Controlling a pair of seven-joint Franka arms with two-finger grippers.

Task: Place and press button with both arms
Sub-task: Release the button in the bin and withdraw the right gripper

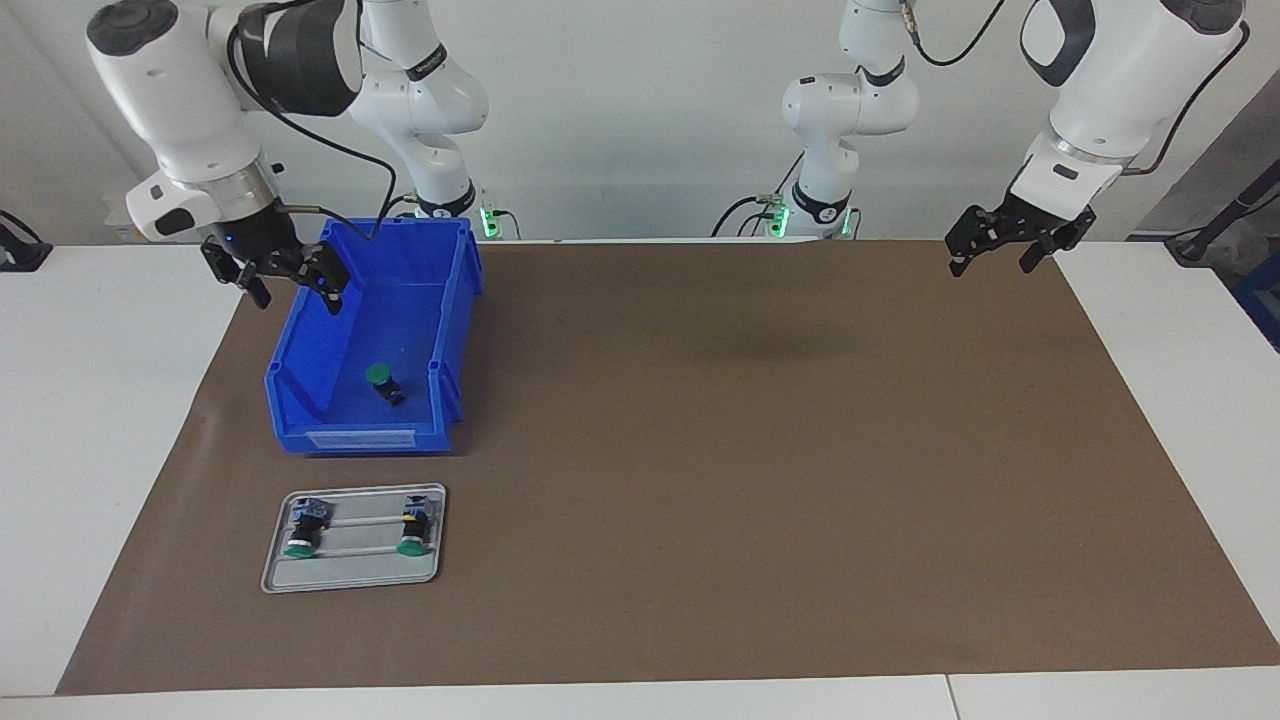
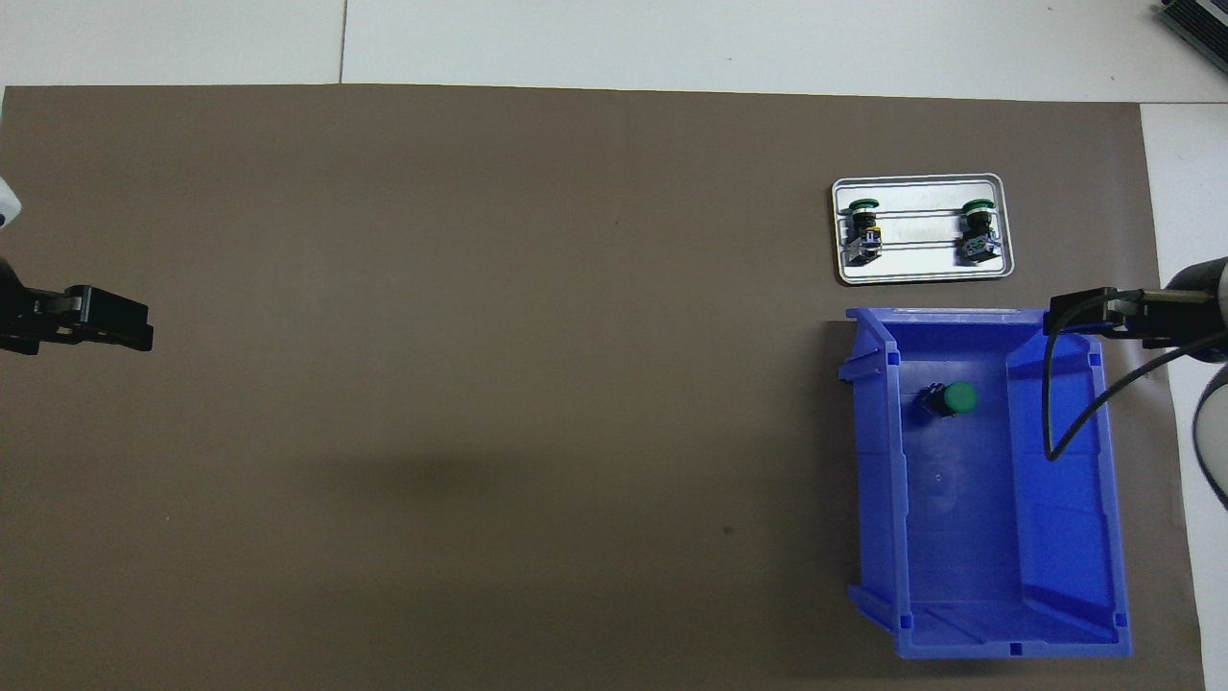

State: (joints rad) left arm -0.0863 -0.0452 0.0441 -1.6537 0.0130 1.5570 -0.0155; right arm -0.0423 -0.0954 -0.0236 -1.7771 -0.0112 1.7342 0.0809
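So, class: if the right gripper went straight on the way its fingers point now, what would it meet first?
The right gripper, open and raised, points down into the blue bin, so probably its floor or the button there; depth is uncertain. The button lies close to that line.

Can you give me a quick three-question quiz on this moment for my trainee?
1. True or false: the button lies inside the blue bin.
2. How many buttons sit on the metal tray: A one, B two, C three?
3. Fill in: the right end effector is open and holds ____.

Key: 1 true. 2 B; they are the tray buttons. 3 nothing; it hangs above the bin, while the left end effector waits open over the mat.
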